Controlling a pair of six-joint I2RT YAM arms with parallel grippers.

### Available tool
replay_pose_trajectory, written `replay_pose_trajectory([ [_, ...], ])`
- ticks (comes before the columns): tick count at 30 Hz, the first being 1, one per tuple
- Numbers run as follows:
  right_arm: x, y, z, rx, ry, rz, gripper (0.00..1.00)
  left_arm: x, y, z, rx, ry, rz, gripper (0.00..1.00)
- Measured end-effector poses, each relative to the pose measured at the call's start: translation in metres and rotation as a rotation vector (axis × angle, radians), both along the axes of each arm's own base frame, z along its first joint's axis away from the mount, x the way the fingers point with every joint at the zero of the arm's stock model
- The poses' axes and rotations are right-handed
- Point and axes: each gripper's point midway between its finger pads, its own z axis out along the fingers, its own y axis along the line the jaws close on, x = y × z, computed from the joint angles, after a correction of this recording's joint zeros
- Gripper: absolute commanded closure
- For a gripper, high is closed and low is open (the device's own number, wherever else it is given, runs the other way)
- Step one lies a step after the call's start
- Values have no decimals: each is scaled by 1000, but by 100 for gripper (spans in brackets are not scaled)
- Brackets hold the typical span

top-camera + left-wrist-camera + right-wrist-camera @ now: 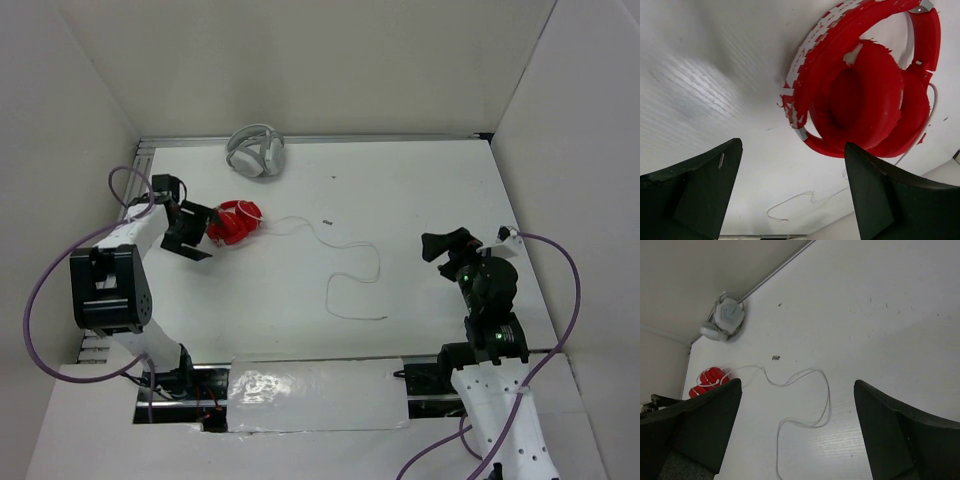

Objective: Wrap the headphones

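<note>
The red headphones (237, 222) lie folded on the white table at the left. Their thin white cable (352, 272) snakes rightward across the table in loose curves. My left gripper (196, 232) is open just left of the headphones, touching nothing. In the left wrist view the headphones (867, 100) lie beyond the open fingers, the headband's red coating flaking. My right gripper (452, 246) is open and empty at the right, well away from the cable. In the right wrist view the cable (812, 400) lies between the fingers' lines and the headphones (710, 380) are far left.
White-grey headphones (256, 150) lie against the back wall; they also show in the right wrist view (725, 316). A small dark speck (328, 222) lies near the cable. White walls enclose the table on three sides. A shiny taped strip (315, 385) runs along the near edge.
</note>
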Motion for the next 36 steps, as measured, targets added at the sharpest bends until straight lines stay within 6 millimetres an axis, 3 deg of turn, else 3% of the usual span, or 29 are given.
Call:
replay_pose_trajectory([
  [7,0,-2,-6,-3,24,-11,0,9,-10,-13,-28,56,31,13],
  [14,0,-5,-8,-8,32,-30,0,7,-19,-30,-59,114,41,36],
  [21,1,-6,-15,-10,50,-33,0,-4,-16,-48,-26,190,46,34],
  [27,1,-5,-19,-13,63,-28,0,-3,-12,-49,2,186,52,47],
  [32,-1,-6,-20,-18,67,-28,0,4,-11,-50,8,186,48,76],
  [35,-3,-6,-18,-19,59,-26,0,6,-8,-51,22,185,46,85],
  [36,-3,-5,-17,-19,54,-22,0,6,-8,-51,25,185,43,92],
])
